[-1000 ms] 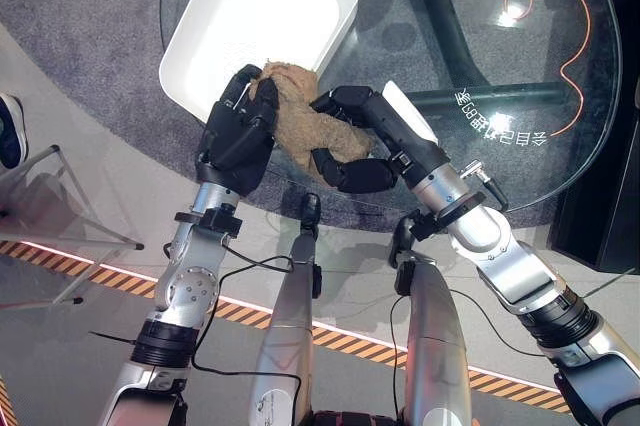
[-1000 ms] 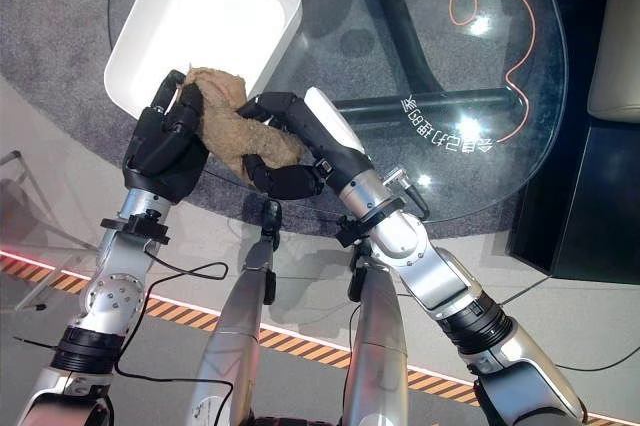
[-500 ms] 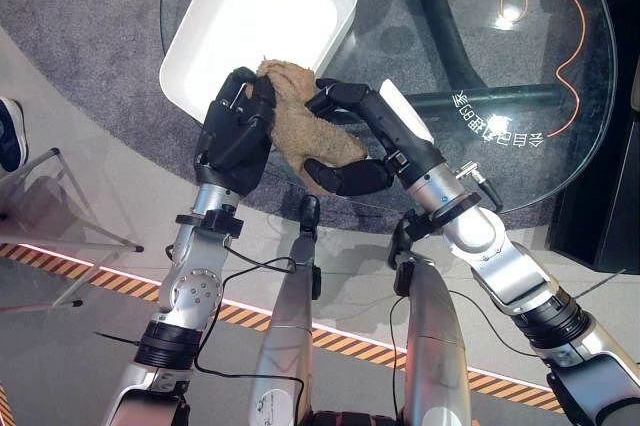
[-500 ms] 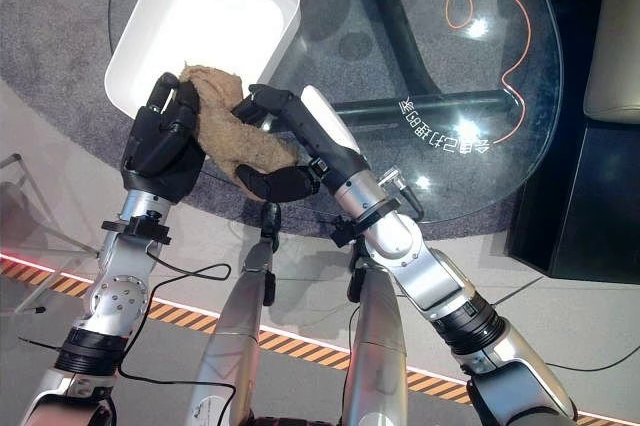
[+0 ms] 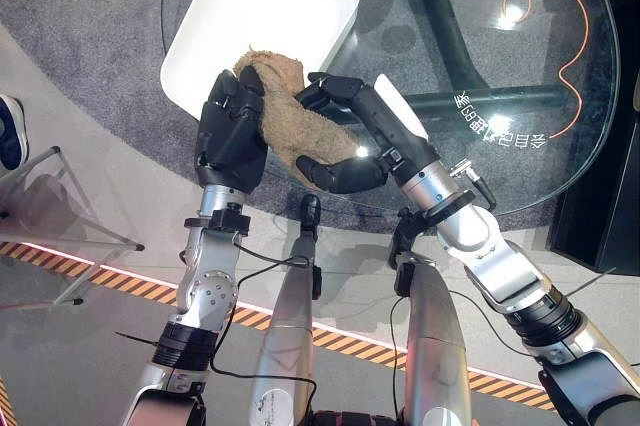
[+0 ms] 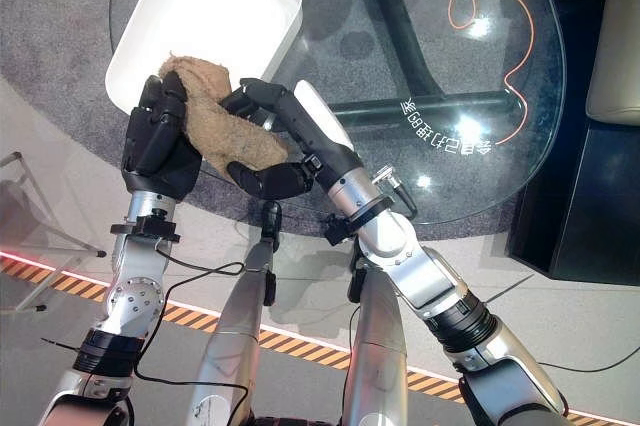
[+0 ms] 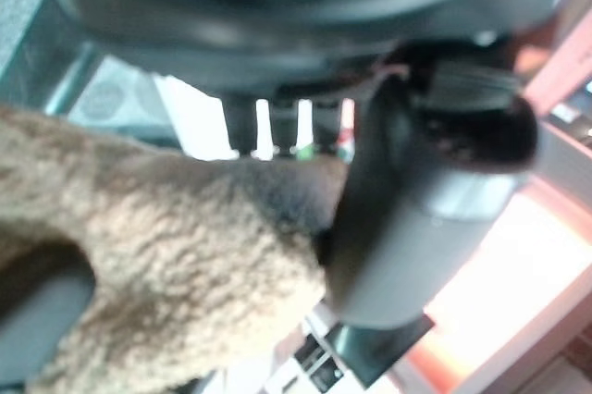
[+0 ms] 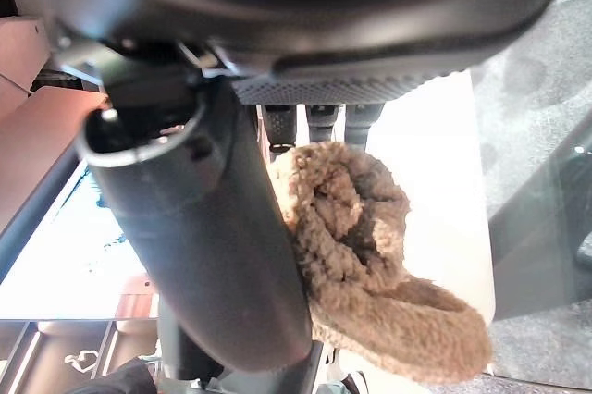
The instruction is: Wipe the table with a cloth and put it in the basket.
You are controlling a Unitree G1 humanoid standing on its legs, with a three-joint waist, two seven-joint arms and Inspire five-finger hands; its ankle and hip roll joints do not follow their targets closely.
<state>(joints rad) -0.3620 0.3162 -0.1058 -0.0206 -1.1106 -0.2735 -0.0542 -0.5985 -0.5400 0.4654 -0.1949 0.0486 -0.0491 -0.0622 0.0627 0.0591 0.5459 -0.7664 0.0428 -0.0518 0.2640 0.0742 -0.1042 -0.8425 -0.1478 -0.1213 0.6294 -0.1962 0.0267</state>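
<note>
Being carried bunched between both hands: tan terry cloth, raised off the glass tabletop and overlapping the near rim of the white basket. Having shifted toward the basket since a second ago, top end now reaching over its rim; probably nearing the drop. Lying long axis slanted, upper end pointing into the basket, lower end trailing back from it. Clamping it: left hand, fingers curled round the upper end. Right hand open, fingers and thumb spread around the lower part.

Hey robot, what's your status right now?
Left hand clamped on brown cloth, right hand open. Cloth over white basket's near rim. Nothing blocking.
</note>
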